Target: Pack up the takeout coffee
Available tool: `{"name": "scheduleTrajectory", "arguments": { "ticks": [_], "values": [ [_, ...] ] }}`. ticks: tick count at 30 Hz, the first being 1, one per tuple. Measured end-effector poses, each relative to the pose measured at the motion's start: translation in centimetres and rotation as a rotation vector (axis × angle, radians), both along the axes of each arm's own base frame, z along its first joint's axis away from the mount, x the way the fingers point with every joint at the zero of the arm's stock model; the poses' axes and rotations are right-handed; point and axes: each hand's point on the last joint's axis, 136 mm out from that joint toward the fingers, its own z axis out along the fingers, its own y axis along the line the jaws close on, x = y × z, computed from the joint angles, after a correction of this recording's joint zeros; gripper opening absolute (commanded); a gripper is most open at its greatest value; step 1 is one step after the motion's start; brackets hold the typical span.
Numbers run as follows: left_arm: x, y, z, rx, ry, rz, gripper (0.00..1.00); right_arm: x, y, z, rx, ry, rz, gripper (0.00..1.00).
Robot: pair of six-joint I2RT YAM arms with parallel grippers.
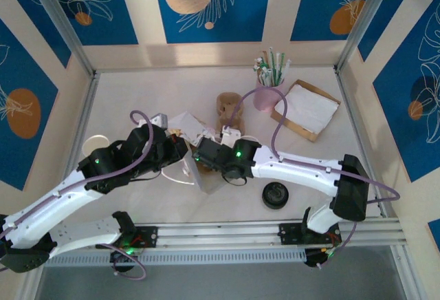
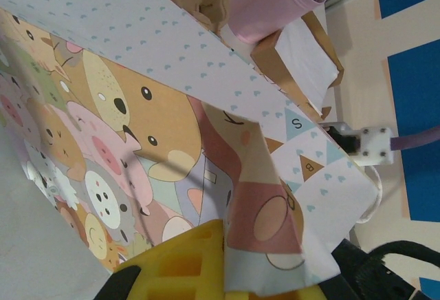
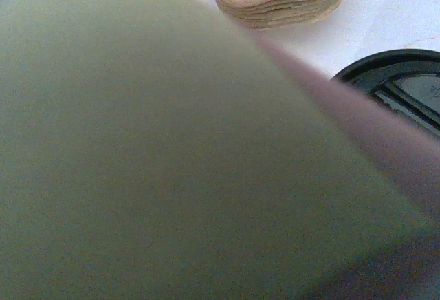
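Seen from above, two white and black robot arms reach in from the near edge and meet at the middle of a pale surface. Between them stands a paper bag, its mouth facing up. The left tool is at the bag's left edge and the right tool is at the edge beside it. In the left wrist view the bag is printed with cartoon bears and other animals in brown, pink and cream. A fold of its paper runs down between the yellow pads, so the left tool is closed on the bag. In the right wrist view a blurred greenish surface sits right against the lens, and I cannot tell whether the right tool is open or closed. The coffee stands on the surface to the right of the bag, outside it, near the right arm's forearm. From above it shows as a black round lid. Behind the bag lies a stack of brown cardboard holders. To the right of the stack stand a pink cup of straws and a tray of white napkins. A cream cup stands at the far left.
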Motion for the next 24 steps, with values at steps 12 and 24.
{"name": "scheduleTrajectory", "arguments": {
  "ticks": [12,24],
  "values": [
    [-0.4,0.3,0.0,-0.032,-0.003,0.0,0.0,0.5,1.8,-0.9,0.062,-0.027,0.04,0.12],
    [-0.7,0.3,0.1,-0.059,0.001,-0.003,0.0,0.7,2.4,-1.1,0.107,-0.037,0.05,0.0]
  ]
}}
